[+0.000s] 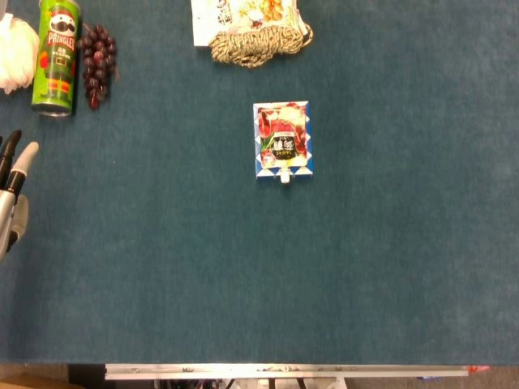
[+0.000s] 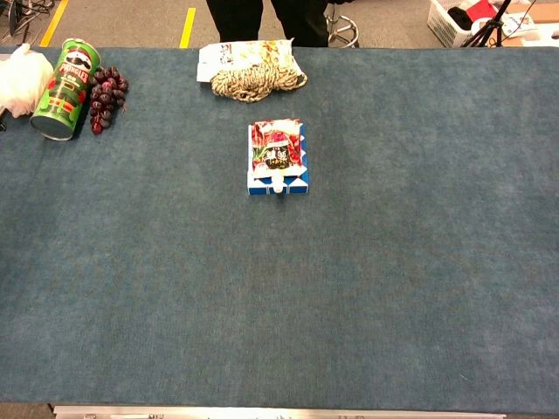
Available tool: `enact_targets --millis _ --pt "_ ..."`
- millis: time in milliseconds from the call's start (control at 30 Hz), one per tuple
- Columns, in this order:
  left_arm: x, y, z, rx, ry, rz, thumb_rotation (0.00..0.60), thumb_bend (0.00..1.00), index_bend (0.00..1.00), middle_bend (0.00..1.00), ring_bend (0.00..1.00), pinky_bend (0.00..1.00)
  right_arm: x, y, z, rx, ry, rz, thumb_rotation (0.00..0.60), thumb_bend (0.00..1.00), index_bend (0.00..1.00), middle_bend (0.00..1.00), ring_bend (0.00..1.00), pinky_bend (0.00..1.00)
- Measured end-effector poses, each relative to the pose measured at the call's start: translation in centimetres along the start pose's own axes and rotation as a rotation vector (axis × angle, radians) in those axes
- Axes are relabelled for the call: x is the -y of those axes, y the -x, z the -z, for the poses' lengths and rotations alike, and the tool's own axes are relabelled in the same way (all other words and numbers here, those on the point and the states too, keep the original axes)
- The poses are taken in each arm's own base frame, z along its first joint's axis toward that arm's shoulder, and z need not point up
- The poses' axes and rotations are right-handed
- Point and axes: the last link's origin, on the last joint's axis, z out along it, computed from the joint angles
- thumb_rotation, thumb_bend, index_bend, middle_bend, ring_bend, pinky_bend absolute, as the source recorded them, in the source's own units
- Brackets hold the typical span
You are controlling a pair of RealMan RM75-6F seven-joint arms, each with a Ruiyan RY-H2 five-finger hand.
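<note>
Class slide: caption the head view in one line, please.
Left hand at table edge; spouted pouch centre, Pringles can and grapes behind.

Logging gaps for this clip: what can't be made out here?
- Left hand: head view's left edge cuts it; absent from chest view.
- Right hand: in neither view.
- White bag: cropped by both views' left edge.
- Pouch print: too small to read.

A green Pringles can point(image 1: 56, 57) lies on its side near the far left corner of the blue table, its metal bottom facing the near edge. A bunch of dark red grapes point(image 1: 96, 63) lies right beside it. The left hand point(image 1: 14, 194) is at the left edge, holding nothing, its fingers pointing toward the can.
</note>
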Motion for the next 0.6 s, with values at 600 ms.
enact_targets --millis 600 --pt "-0.07 0.12 -0.02 -0.002 0.001 0.0 0.6 0.61 0.09 0.0 0.04 0.43 0.3 -0.23 0.24 0.008 -0.02 -0.011 0.6 0.44 0.25 0.16 0.2 0.52"
